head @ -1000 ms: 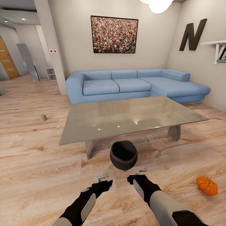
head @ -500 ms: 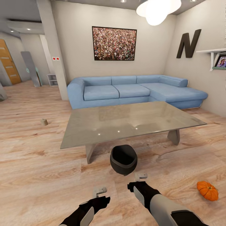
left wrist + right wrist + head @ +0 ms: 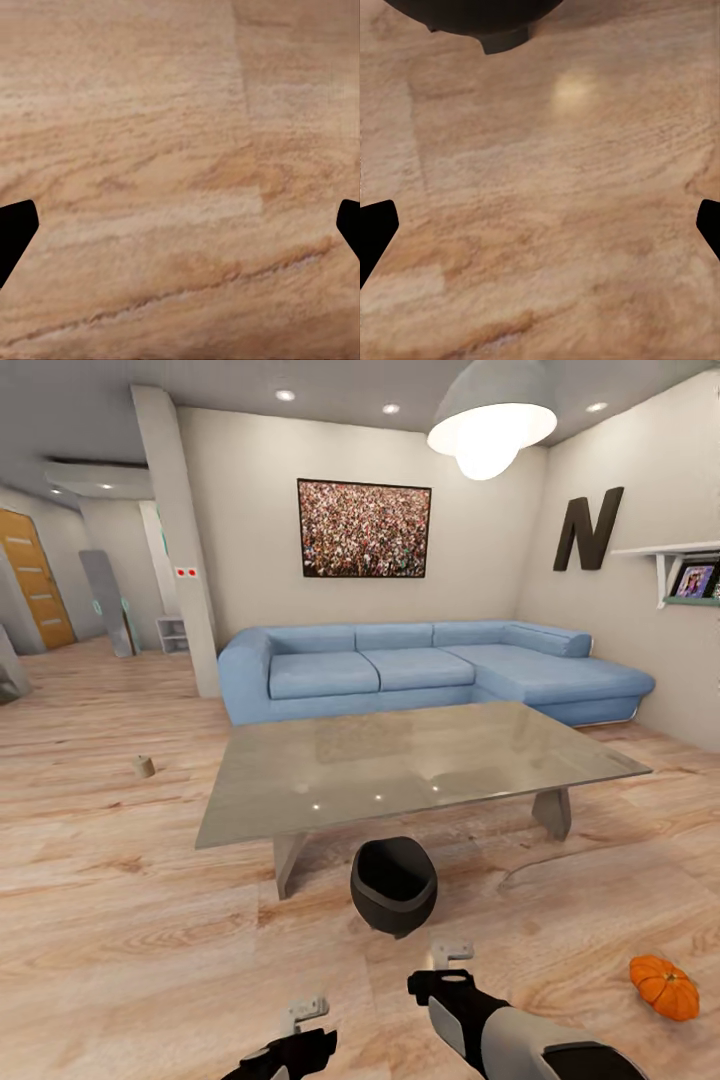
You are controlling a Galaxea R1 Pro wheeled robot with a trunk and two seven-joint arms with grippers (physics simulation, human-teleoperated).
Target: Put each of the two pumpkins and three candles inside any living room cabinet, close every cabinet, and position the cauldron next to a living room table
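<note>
The black cauldron (image 3: pixel 393 884) stands on the wooden floor against the near edge of the glass-topped table (image 3: pixel 420 760); its belly and a foot (image 3: pixel 472 15) also show in the right wrist view. One orange pumpkin (image 3: pixel 664 987) lies on the floor at the right. A stubby candle (image 3: pixel 144 766) stands on the floor far left of the table. My right gripper (image 3: pixel 450 952) hangs open just in front of the cauldron, not touching it. My left gripper (image 3: pixel 305 1015) is open over bare floor. In both wrist views the fingertips are wide apart with nothing between them (image 3: pixel 180 232) (image 3: pixel 540 232).
A blue corner sofa (image 3: pixel 420 670) runs behind the table along the back wall. A pillar (image 3: pixel 180 540) stands to the left of the sofa, with a hallway and an orange door (image 3: pixel 35 580) beyond. Open wooden floor stretches to the left and right of the table.
The head view has tilted upward, so ceiling and lamp now show and both arms sit lower in the picture. Cauldron, pumpkin and candle keep their places on the floor.
</note>
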